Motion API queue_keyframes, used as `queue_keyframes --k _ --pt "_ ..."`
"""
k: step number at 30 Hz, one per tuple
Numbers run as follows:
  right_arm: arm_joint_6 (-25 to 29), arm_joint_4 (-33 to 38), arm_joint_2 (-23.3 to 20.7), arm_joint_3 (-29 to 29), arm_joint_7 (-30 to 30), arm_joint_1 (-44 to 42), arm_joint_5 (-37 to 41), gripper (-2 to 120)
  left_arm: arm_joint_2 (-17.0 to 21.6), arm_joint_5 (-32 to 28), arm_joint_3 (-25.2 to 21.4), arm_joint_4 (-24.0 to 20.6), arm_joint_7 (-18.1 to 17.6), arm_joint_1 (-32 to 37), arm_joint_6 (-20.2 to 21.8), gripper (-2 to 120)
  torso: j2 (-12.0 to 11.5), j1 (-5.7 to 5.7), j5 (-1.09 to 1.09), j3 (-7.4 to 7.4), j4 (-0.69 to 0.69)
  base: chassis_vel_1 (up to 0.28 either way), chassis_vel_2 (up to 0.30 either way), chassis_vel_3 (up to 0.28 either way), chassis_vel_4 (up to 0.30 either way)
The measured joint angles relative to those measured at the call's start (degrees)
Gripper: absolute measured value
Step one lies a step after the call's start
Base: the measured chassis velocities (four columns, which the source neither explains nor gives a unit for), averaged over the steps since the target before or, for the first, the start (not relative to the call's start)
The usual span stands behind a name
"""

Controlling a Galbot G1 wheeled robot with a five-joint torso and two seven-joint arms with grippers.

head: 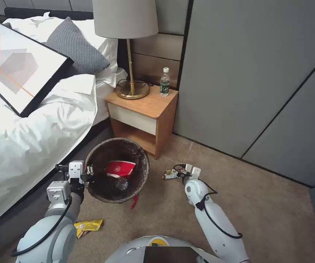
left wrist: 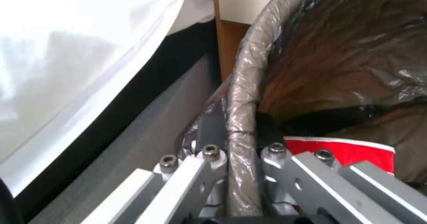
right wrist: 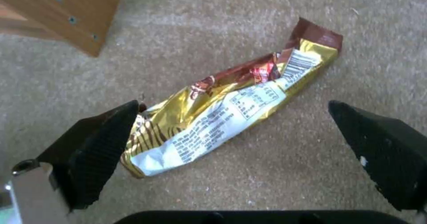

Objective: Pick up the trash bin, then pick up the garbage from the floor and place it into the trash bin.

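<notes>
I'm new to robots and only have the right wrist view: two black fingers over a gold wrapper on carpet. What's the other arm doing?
Observer: The left gripper is shut on the trash bin, its fingers clamping the bagged rim beside the bed.
Operator: Anything in the bin already?
Observer: Yes, a red-and-white cup lies inside.
Operator: Is my wrapper the last litter?
Observer: No. Besides the gold wrapper under the open right gripper, a yellow wrapper lies on the carpet by the left arm.
</notes>
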Motion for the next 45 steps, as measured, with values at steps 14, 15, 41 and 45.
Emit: queue_keyframes --k 14,15,41,45 --pt "0.09 -2.96 1.29 -0.18 0.06 2.16 -0.18 100 0.00 0.02 0.24 0.01 0.03 0.05 -0.02 2 0.00 0.00 0.00 0.00 0.00 0.000 0.000 0.000 0.000" --pt "0.09 -3.17 1.37 -0.19 0.06 2.25 -0.18 100 0.01 0.02 0.23 0.01 0.03 0.07 -0.02 2 0.00 0.00 0.00 0.00 0.00 0.000 0.000 0.000 0.000" --pt "0.79 -8.29 3.20 -0.14 -0.93 4.13 -2.97 100 0.13 0.09 0.36 0.00 0.13 0.28 -0.05 2 0.00 0.00 0.00 0.00 0.00 0.000 0.000 0.000 0.000" --pt "0.89 -8.43 3.32 -0.16 -1.13 4.31 -3.58 100 0.03 0.13 0.39 0.01 0.15 0.10 -0.06 2 0.00 0.00 0.00 0.00 0.00 0.000 0.000 0.000 0.000"
